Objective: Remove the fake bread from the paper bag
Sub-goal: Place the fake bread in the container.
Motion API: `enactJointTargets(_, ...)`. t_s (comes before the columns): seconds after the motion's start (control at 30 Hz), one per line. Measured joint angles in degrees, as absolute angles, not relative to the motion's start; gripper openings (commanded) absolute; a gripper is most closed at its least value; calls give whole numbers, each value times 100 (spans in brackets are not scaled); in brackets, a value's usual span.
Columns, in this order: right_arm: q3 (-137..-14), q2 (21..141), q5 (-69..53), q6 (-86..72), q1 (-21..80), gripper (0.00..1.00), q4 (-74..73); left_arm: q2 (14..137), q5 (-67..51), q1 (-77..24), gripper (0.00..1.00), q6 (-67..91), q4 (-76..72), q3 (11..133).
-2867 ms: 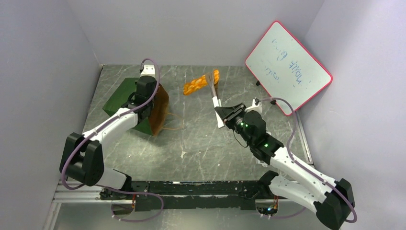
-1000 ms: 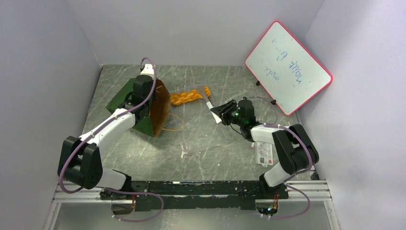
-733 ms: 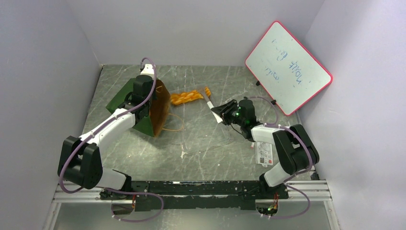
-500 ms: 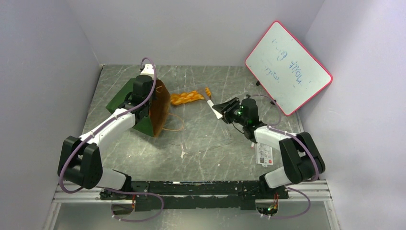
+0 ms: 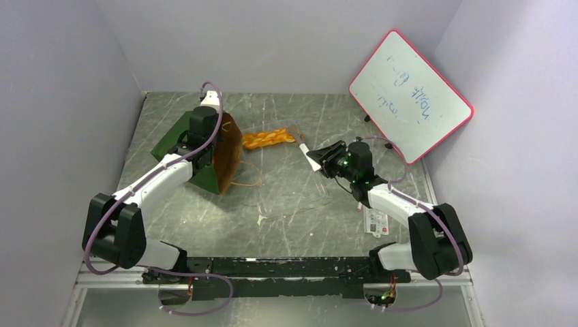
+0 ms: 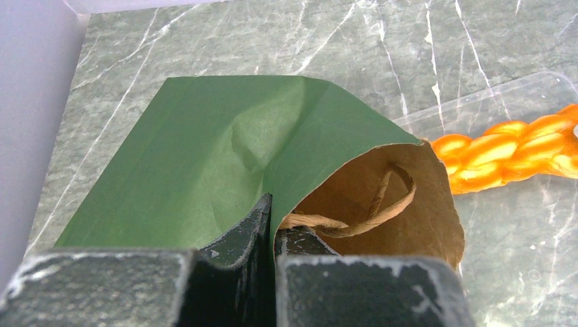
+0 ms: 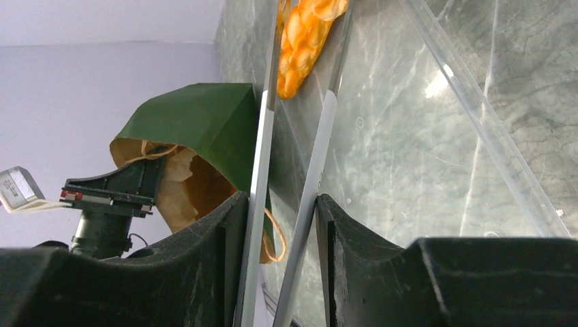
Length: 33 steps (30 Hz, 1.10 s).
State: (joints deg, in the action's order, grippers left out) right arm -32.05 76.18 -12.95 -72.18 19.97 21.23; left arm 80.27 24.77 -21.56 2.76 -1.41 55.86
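The dark green paper bag [image 5: 178, 139] lies tipped on its side with its brown mouth [image 5: 228, 155] facing right. My left gripper [image 5: 203, 131] is shut on the bag's upper rim [image 6: 272, 204]; a tan loop handle [image 6: 382, 208] hangs inside. A glossy orange braided loaf [image 5: 268, 138] lies outside the bag to its right, and also shows in the left wrist view [image 6: 508, 153]. My right gripper [image 5: 320, 159] holds the metal tongs [image 7: 262, 170]. Their tips reach the loaf's right end [image 7: 303, 41]. No other bread shows.
A clear plastic tray [image 5: 300, 197] lies flat under and in front of the loaf; its rim shows in the right wrist view [image 7: 470, 116]. The red-framed whiteboard [image 5: 411, 95] leans at the back right. A white card [image 5: 377, 221] lies by the right arm.
The tongs brought the braided loaf down from mid-air onto the tray beside the bag. The right gripper then drew back a little to the right. The left gripper kept its hold.
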Motion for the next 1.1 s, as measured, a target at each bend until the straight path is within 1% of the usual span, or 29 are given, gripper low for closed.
enactJointTargets(0.5, -2917, 6879, -1245, -7175, 1992, 43, 1575, 8049, 2421, -2156, 7, 272, -141, 5588)
enactJointTargets(1.1, -2799, 5537, -1175, -6829, 1992, 42, 587, 8058, 2058, -2115, 7, 126, -54, 5675)
